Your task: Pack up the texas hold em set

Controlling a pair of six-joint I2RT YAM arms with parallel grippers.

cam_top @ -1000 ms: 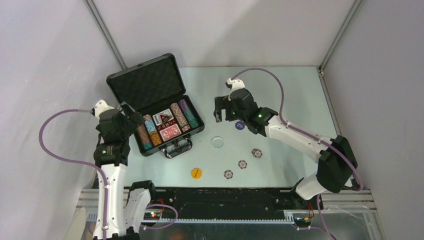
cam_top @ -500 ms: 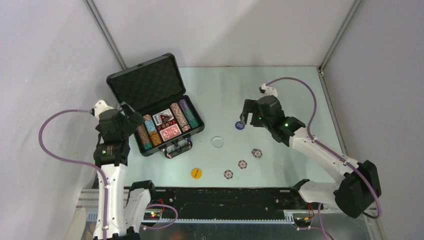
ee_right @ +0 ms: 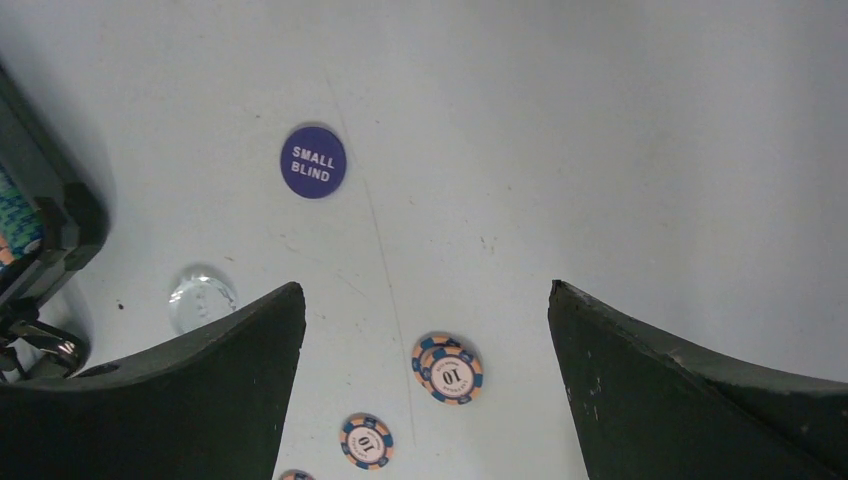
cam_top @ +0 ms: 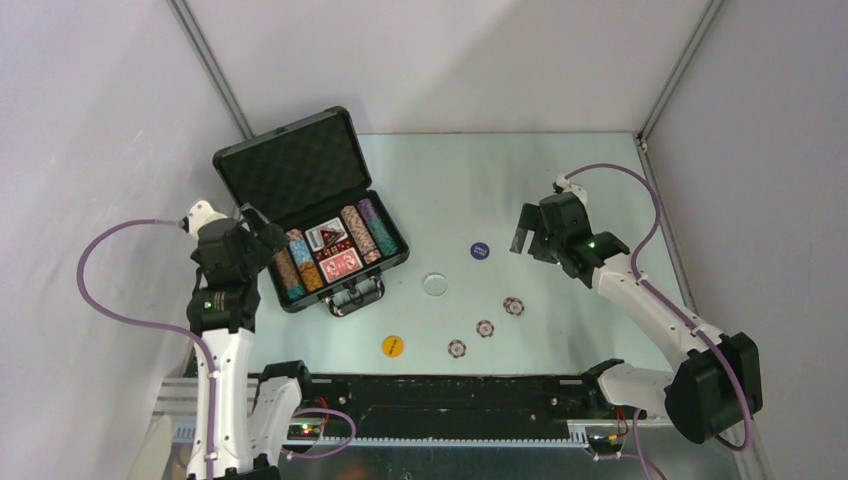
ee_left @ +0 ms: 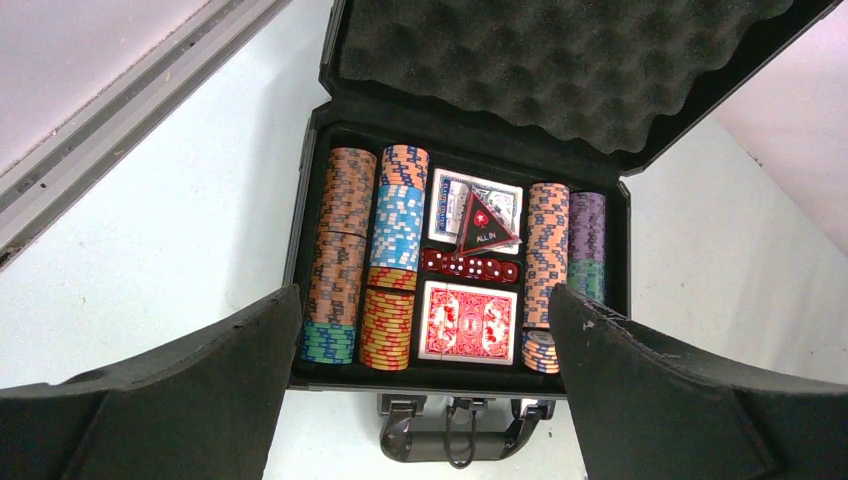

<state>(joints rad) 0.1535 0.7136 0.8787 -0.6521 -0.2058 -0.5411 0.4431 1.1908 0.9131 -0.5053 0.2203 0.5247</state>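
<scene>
The black briefcase (cam_top: 390,262) lies open at the left, its foam lid (cam_top: 288,168) raised. Rows of striped chips (ee_left: 345,230), a red deck (ee_left: 468,320), a second deck (ee_left: 505,200) and red dice (ee_left: 468,265) fill it. My left gripper (cam_top: 262,232) hangs open at the left side of the case (ee_left: 300,230), holding nothing. Four loose chips (cam_top: 514,306) (cam_top: 485,328) (cam_top: 457,348), a blue disc (cam_top: 480,251), a clear disc (cam_top: 435,284) and a yellow disc (cam_top: 393,346) lie on the table. My right gripper (cam_top: 527,232) is open and empty, right of the blue disc (ee_right: 313,162) and above the chips (ee_right: 447,366).
The case handle (ee_left: 455,440) points toward the arms. White walls enclose the table, with metal posts (cam_top: 210,70) at the back corners. A black rail (cam_top: 440,395) runs along the near edge between the arm bases.
My right arm has swung to the right, away from the case and past the blue disc, still open. The left arm and all the pieces stay put.
</scene>
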